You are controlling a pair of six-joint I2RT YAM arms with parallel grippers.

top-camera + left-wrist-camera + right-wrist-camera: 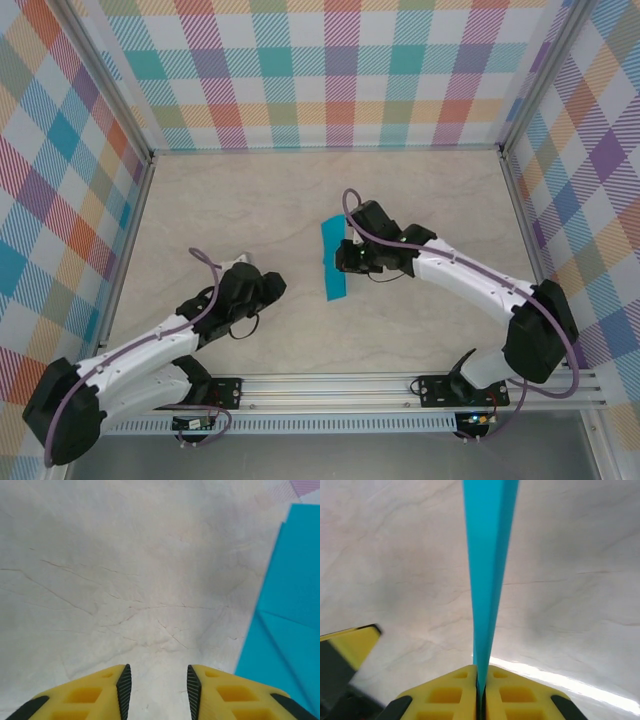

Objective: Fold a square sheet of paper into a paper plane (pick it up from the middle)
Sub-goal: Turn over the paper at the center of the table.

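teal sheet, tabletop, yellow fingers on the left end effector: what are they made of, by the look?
Teal sheet: thin matte paper; it holds sharp creases and shows stacked layers.
Tabletop: smooth beige marble-look surface, perhaps laminate or a printed mat; fine veins, faint sheen.
Left end effector fingers: rigid yellow plastic with moulded pockets; ribbed black pads, probably rubber.

bright, even light

the top view is sharp, with faint soft shadows on the table [260, 200]. in the right wrist view a glare streak crosses the table near right, the sheet of paper [487, 580] is crisp, and a yellow shape [350, 642] near left is blurred.
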